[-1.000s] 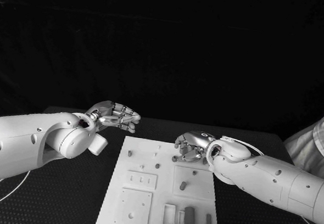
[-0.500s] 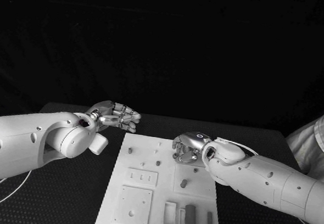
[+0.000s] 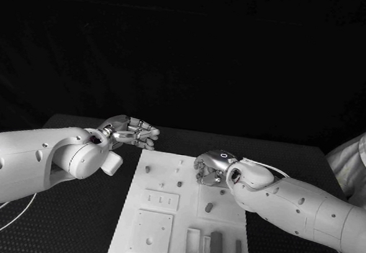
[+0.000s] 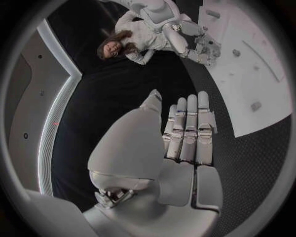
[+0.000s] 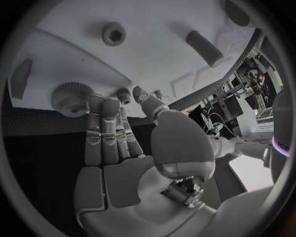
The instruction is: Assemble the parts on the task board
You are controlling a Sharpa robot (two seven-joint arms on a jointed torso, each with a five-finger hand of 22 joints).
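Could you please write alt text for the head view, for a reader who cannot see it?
Two white robot arms reach over a black table toward a long white task board carrying small grey parts. The silver right hand is down on the board's far right portion, near a small grey peg. The silver left hand is raised, fingers straight, just off the board's far left corner.

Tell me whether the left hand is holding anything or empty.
Empty: the left hand has its fingers straight and together over the black table, off the task board.
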